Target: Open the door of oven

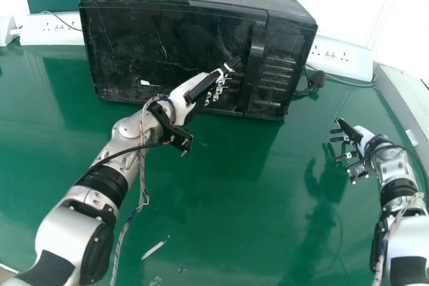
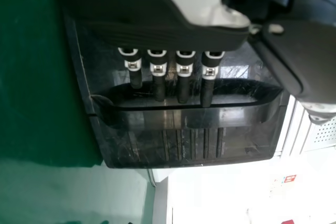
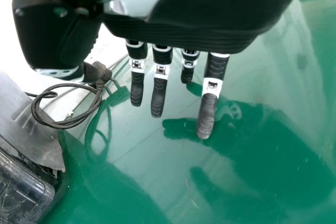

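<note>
A black oven (image 1: pixel 167 38) stands on the table with its door shut; its upright handle (image 1: pixel 253 65) is right of the door's middle. My left hand (image 1: pixel 188 92) is in front of the door, fingers extended toward the handle. Seen in the left wrist view, the left hand (image 2: pixel 152 30) has its straight fingertips at the recess beside the handle bar (image 2: pixel 184 118); whether they touch it I cannot tell. My right hand (image 1: pixel 365 140) is held over the table, right of the oven, fingers relaxed and holding nothing. In the right wrist view the right hand (image 3: pixel 210 22) has extended fingers.
White power strips (image 1: pixel 50 31) lie behind the oven on both sides. A black plug and cable (image 3: pixel 68 121) are beside the oven's right side. A pale ledge (image 1: pixel 405 102) borders the green table (image 1: pixel 221 212) at right, and a whitish scrap (image 1: pixel 154 250) lies near the front.
</note>
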